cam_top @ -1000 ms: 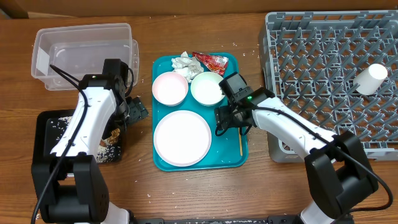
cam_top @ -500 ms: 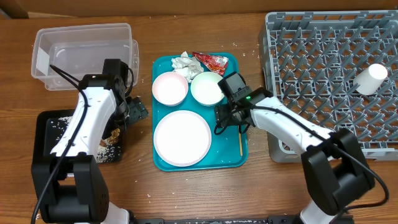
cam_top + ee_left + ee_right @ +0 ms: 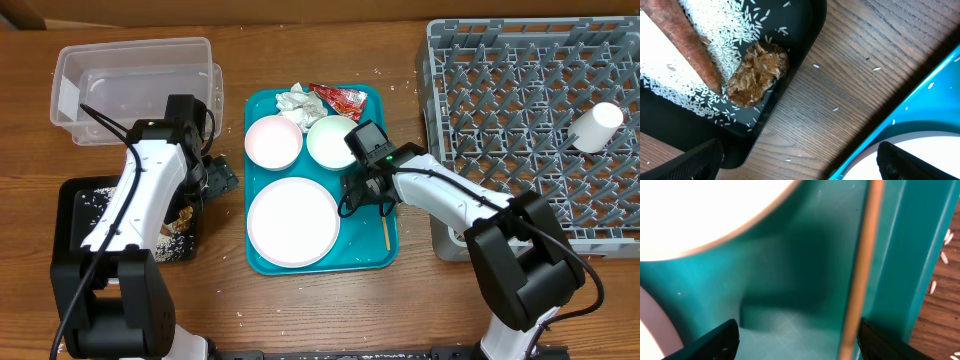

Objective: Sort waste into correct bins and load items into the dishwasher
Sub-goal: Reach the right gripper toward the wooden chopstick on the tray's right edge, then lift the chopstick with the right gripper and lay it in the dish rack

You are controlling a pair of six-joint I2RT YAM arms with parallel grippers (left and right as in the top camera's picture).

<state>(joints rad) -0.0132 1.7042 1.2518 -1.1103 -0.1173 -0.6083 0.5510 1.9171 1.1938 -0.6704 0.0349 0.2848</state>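
My right gripper (image 3: 364,192) is open low over the teal tray, between the large white plate (image 3: 293,222) and the thin wooden stick (image 3: 387,229). In the right wrist view the stick (image 3: 863,265) lies between the fingers, close to the right fingertip (image 3: 890,342). My left gripper (image 3: 216,178) is open and empty over bare wood between the black tray (image 3: 75,190) and the teal tray. The sausage stick (image 3: 682,37), crumbly lump (image 3: 759,72) and rice (image 3: 725,30) lie in the black tray. Two bowls (image 3: 273,142) (image 3: 333,142), the napkin (image 3: 293,99) and the red wrapper (image 3: 338,99) sit on the teal tray.
The clear tub (image 3: 135,75) stands at the back left. The grey dish rack (image 3: 520,110) fills the right side, with the white cup (image 3: 597,127) lying in it. A few rice grains are scattered on the wood around the teal tray (image 3: 380,255).
My right gripper has shifted slightly left over the teal tray, nearer the plate. The left arm has not moved.
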